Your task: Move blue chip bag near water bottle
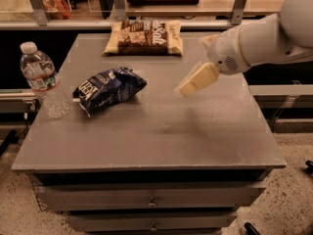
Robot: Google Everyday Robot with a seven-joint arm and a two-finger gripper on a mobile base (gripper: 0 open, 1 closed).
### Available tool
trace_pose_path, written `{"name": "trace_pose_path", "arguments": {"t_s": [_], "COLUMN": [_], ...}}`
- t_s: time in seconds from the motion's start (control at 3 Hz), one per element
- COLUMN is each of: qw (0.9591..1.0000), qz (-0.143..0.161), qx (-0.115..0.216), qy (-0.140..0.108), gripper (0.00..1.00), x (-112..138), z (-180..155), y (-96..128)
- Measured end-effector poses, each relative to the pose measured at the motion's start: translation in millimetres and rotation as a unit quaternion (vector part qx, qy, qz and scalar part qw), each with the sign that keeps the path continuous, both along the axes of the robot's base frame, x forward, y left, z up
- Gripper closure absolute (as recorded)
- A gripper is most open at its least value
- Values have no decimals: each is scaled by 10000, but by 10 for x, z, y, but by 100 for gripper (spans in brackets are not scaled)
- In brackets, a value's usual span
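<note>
The blue chip bag (108, 88) lies on the grey table top (161, 131), left of centre, crinkled, with white lettering facing up. The clear water bottle (44, 81) with a white cap stands upright just left of the bag, near the table's left edge, a small gap between them. My gripper (188, 85) hangs above the table to the right of the bag, well apart from it, holding nothing. Its cream-coloured fingers (195, 80) point down-left from the white arm (259, 40).
A tan-and-brown snack bag (144, 37) lies flat at the back of the table. A shelf rail and glass panel run behind the table. Drawers (151, 199) sit below the top. Speckled floor lies to the right.
</note>
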State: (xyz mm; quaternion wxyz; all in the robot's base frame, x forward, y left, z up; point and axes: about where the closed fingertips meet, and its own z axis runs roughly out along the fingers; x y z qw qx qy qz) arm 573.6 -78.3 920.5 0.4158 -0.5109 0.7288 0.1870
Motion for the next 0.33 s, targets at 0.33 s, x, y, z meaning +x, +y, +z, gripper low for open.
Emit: {"name": "trace_pose_path", "arguments": {"t_s": [0.33], "qw": [10000], "qz": [86], "qx": [-11], "qy": [18], "gripper": [0], "x": [-37], "z": [35], "y": [51]}}
